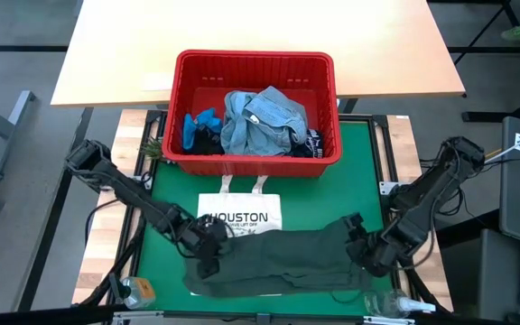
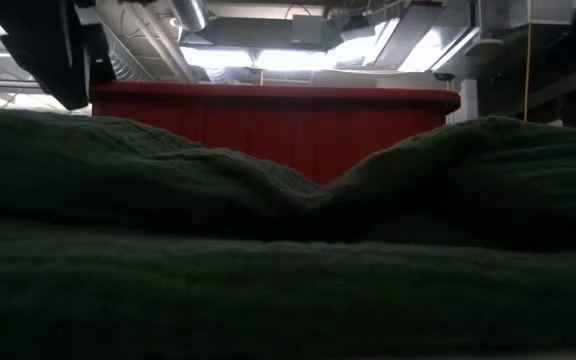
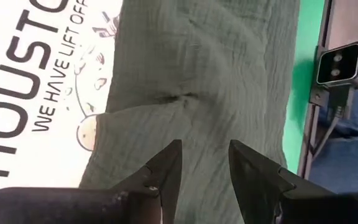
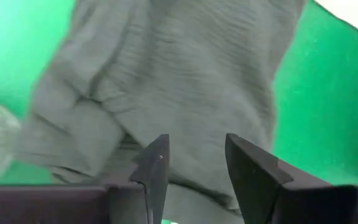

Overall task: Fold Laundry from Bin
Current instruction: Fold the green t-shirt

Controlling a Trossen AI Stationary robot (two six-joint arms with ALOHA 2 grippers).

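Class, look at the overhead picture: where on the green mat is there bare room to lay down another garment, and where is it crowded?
Bare strips of green mat lie right of the red bin, and left of the tote bag. The near edge is crowded: the dark green garment spreads there, partly over the tote, with the left gripper and right gripper open over its ends.

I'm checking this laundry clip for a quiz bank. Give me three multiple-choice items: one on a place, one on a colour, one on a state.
1. Where does the dark green garment lie?
A. in the bin
B. on the green mat, partly over the tote bag
C. on the floor

2. What colour is the bin?
A. red
B. white
C. yellow

3. How are the left hand and right hand?
A. both open
B. both shut
C. one shut

B: spread across the tote bag.
A: red slotted walls.
A: fingers apart over cloth.
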